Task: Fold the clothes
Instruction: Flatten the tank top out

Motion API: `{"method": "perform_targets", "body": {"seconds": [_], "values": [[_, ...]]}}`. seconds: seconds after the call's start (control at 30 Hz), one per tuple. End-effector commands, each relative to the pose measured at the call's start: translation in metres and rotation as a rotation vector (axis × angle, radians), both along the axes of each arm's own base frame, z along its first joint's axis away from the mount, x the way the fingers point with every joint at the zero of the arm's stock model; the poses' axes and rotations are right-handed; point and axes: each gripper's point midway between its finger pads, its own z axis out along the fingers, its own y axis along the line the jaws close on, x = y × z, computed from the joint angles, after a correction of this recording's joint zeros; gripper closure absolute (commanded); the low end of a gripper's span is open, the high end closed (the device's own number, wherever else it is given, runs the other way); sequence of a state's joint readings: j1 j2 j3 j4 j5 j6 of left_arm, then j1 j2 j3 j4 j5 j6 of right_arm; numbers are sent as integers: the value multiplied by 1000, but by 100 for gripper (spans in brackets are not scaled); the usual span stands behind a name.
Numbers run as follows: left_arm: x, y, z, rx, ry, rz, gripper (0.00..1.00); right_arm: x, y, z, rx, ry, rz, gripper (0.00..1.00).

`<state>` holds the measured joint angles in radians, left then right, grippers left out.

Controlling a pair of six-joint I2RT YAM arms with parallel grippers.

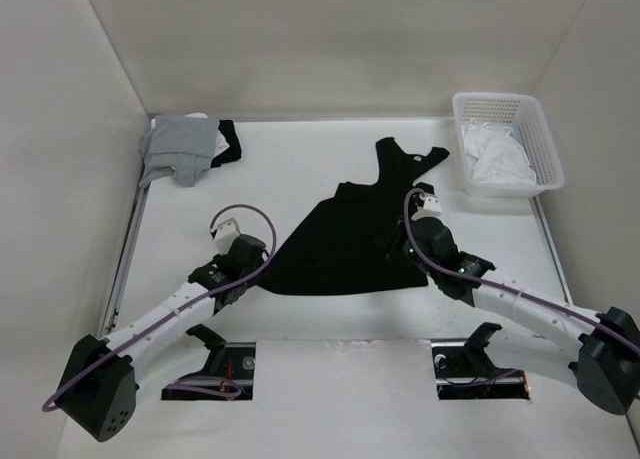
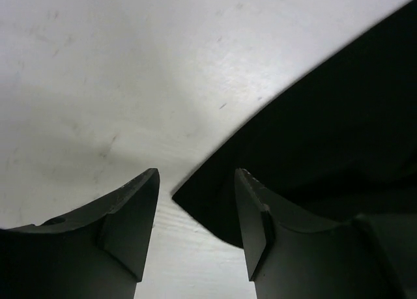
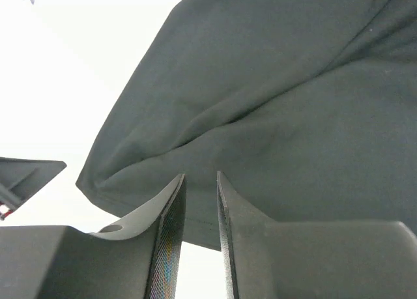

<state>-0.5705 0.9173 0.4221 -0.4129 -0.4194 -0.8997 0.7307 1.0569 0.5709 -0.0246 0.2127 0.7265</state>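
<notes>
The clothes (image 1: 345, 234), one black sleeveless garment, lie spread flat mid-table with the straps at the far end and the wide hem nearest the arms. My left gripper (image 1: 262, 262) is low at the hem's left corner. In the left wrist view its jaws (image 2: 197, 172) stand apart, and that pointed corner of the clothes (image 2: 326, 116) lies on the table between them. My right gripper (image 1: 398, 247) hovers over the hem's right side. Its jaws (image 3: 201, 175) stand a narrow gap apart, and the hem edge of the clothes (image 3: 273, 84) shows through the gap.
A white basket (image 1: 540, 129) holding a white cloth (image 1: 495, 159) stands at the back right. A light grey garment (image 1: 183, 144) lies bunched at the back left with something dark (image 1: 230, 139) beside it. White walls close in the table on three sides.
</notes>
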Motion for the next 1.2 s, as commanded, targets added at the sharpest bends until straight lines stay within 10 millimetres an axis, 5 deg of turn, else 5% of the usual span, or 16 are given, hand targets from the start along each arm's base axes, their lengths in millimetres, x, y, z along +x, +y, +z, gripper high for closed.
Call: {"method": "perform_targets", "body": {"seconds": [0.0, 0.27, 0.57, 0.77, 1.17], "values": [[-16, 1, -12, -14, 92, 35, 54, -3, 4, 12, 63, -58, 12, 70], [-17, -7, -20, 8, 134, -14, 66, -7, 3, 6, 77, -62, 25, 69], [-10, -6, -30, 35, 144, -18, 62, -9, 4, 12, 99, -72, 25, 69], [-10, -9, -32, 20, 153, -31, 83, -9, 6, 13, 104, -69, 25, 69], [-13, -12, -18, -22, 131, -38, 99, -10, 1, 21, 108, -89, 16, 68]]}}
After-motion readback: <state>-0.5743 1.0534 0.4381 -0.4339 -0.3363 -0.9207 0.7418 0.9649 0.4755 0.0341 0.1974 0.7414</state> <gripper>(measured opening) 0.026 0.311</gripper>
